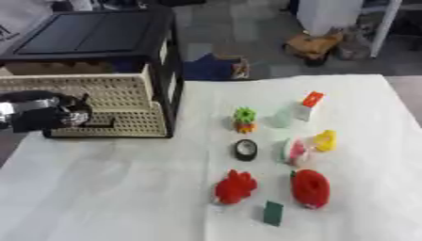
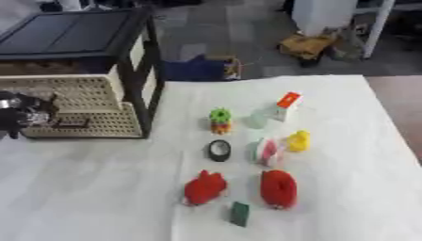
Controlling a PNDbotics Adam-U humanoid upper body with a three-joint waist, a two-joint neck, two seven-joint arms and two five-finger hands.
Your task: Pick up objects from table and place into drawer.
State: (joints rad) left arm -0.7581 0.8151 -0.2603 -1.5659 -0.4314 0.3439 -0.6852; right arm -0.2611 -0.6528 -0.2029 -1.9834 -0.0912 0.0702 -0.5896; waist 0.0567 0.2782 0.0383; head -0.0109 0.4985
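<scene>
left hand [image 1: 41, 115] — at drawer [image 1: 115, 110] front | drawer's open end faces robot

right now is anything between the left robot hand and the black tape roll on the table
Nothing visible. The left robot hand sits at the drawer front, and only bare white tablecloth lies between it and the black tape roll. The other toys lie beyond or beside the roll.
</scene>
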